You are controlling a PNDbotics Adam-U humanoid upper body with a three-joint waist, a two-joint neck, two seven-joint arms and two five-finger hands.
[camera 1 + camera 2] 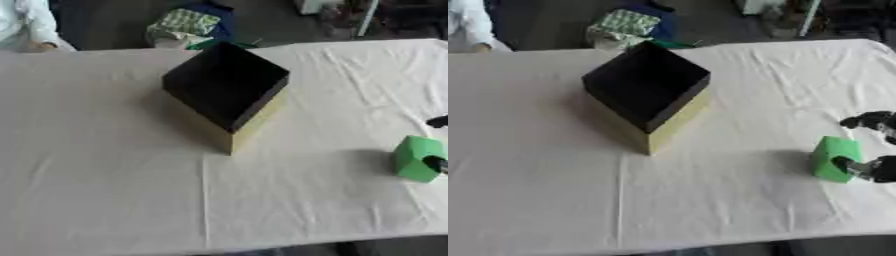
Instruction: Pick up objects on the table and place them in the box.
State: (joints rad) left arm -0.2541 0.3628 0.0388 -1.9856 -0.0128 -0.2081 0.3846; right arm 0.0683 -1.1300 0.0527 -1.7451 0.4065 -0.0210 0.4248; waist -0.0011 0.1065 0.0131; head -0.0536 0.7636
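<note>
A yellow box (254, 122) with a dark open inside stands near the middle of the white-clothed table (105, 165), one corner towards me. A green block (834, 158) sits on the cloth at the right. My right hand (878, 169) comes in from the right edge. Its thumb (852, 167) hovers above the block, on the side nearer to me. Its fingers (866, 120) hover a little beyond the block and do not touch it, so the hand stands open above the block. Most of the hand is cut off by the edge of the view. My left hand does not show.
The cloth is creased towards the back right. Beyond the far edge lie a green patterned bundle (182, 24) and something blue on the floor. A person in white (31, 25) sits at the far left corner. The table's front edge runs along the bottom.
</note>
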